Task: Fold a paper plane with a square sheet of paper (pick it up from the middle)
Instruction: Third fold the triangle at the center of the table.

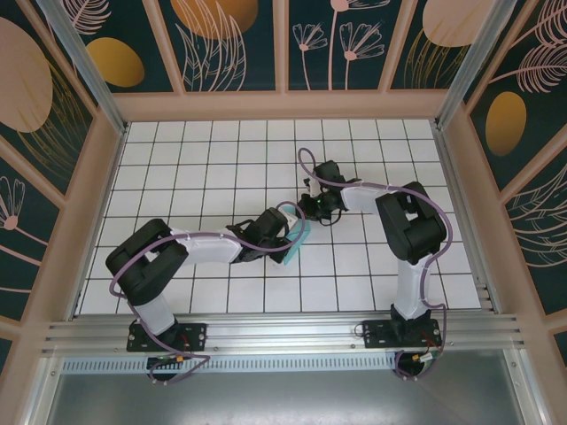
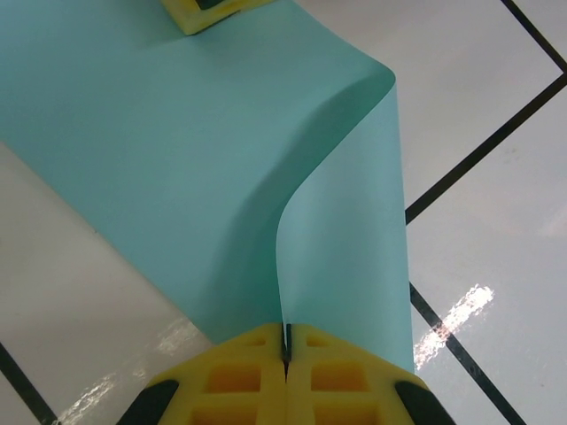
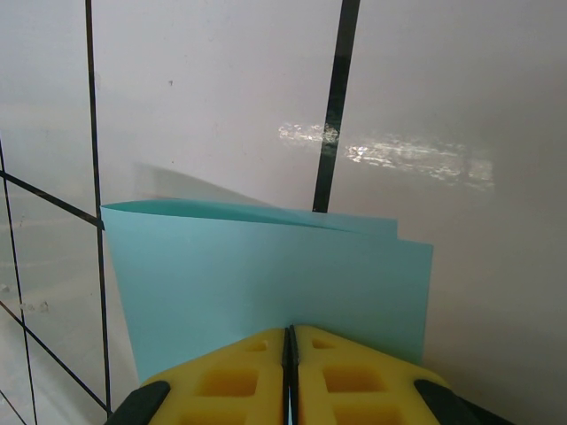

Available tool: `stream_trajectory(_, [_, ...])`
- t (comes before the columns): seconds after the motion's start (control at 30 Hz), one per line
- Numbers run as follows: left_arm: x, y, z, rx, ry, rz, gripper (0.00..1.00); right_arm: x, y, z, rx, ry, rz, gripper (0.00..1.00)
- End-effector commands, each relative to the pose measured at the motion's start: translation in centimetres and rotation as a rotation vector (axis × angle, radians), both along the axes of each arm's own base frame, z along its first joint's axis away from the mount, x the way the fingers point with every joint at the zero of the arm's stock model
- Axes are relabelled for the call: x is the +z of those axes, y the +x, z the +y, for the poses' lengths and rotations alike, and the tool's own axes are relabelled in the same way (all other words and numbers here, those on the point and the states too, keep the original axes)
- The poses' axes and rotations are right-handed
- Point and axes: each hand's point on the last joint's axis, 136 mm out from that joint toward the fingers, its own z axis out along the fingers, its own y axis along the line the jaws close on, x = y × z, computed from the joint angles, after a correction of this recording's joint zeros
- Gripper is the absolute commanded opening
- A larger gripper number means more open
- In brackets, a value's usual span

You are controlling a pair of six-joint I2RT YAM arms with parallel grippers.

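paper: square sheet of paper [image 3: 266, 266] loosely doubled over, uncreased | claws: left gripper [image 2: 286, 343] pinching its edge, right gripper [image 3: 289, 341] part open at the paper | left: crease, nose, wings

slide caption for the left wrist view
Left end effector shut on the edge of the square sheet of paper, which curves above the white tiled table.

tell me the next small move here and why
Probably ease the paper down flat onto the table so the fold can be pressed. The left end effector is shut on it and the right end effector is part open at it. The right wrist view shows it doubled over with its two edges nearly matched, but in the left wrist view the bend is rounded, not creased.
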Motion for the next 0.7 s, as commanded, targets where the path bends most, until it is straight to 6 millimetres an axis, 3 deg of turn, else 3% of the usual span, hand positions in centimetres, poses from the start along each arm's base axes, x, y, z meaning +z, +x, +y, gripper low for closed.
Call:
stream_trajectory(0.0, [-0.11, 0.79, 0.37, 0.036, 0.015, -0.005, 0.0, -2.52, -2.08, -0.86, 0.009, -0.065, 0.087, 0.13])
stream_trajectory(0.67, [-0.46, 0.22, 0.28, 0.053, -0.012, 0.038, 0.0, -2.56, -2.07, -0.86, 0.005, -0.069, 0.089, 0.13])
